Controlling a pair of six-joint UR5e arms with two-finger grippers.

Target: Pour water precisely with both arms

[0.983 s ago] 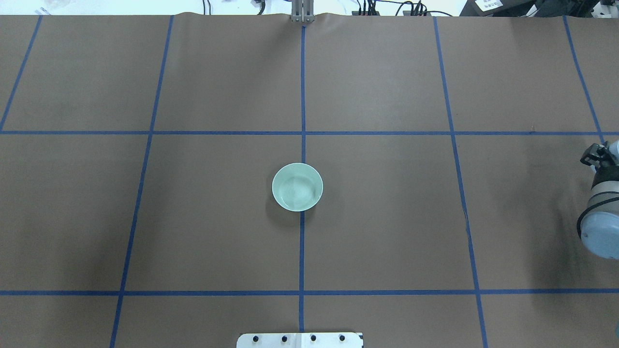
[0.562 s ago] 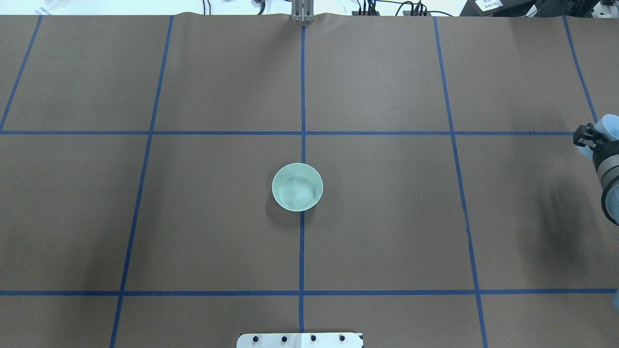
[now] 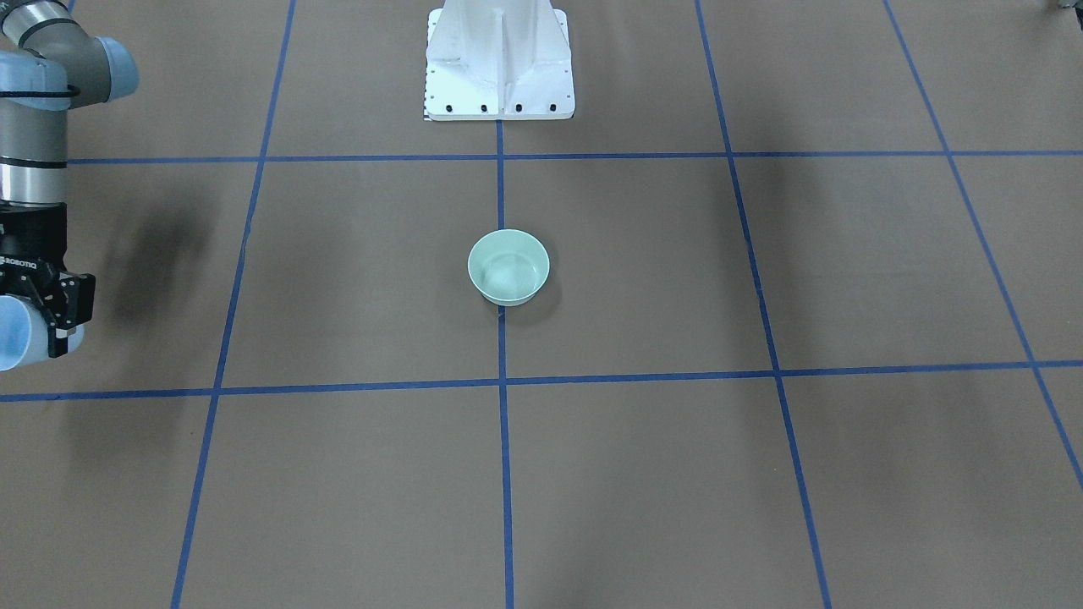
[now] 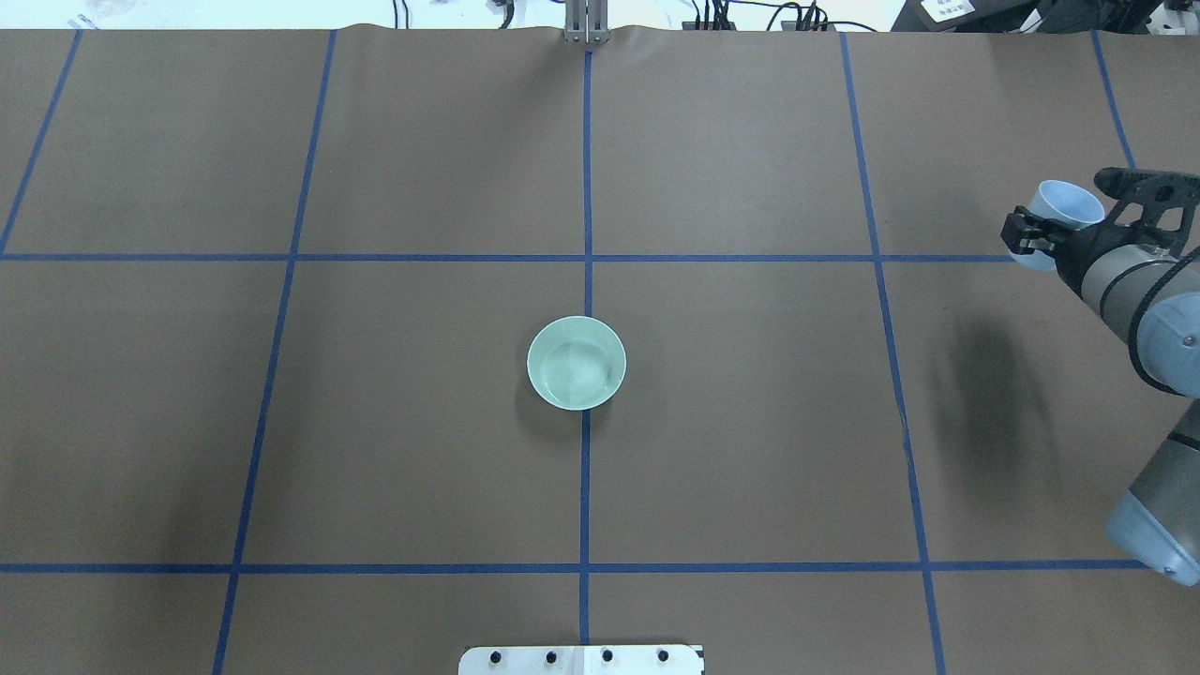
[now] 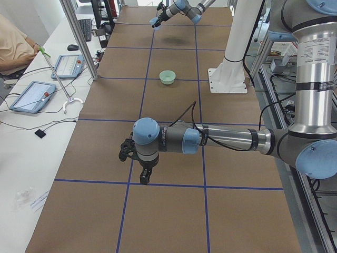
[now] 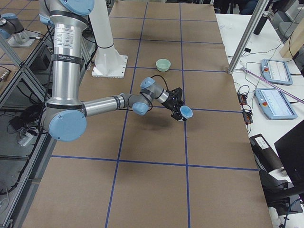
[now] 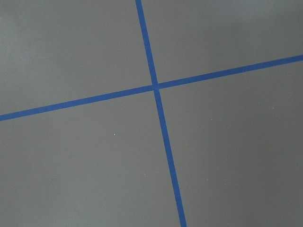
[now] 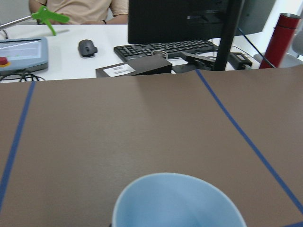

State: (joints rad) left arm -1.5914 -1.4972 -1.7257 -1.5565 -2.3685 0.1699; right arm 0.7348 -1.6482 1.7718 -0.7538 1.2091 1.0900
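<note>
Water (image 4: 574,370) probably ripples faintly in bowl (image 4: 534,347).

No brand name was readable on the black body of the right gripper (image 3: 34,326), just behind its fingers clasping a blue cup (image 3: 10,345).

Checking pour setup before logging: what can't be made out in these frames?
Green bowl: water shows only as faint ripples; depth unreadable.
Blue cup: contents unknown; right wrist view's bottom edge cuts off its inside; elsewhere too small.
Left gripper: only in exterior left view; open or shut unclear.
Right gripper: cropped by front view's left edge.
</note>
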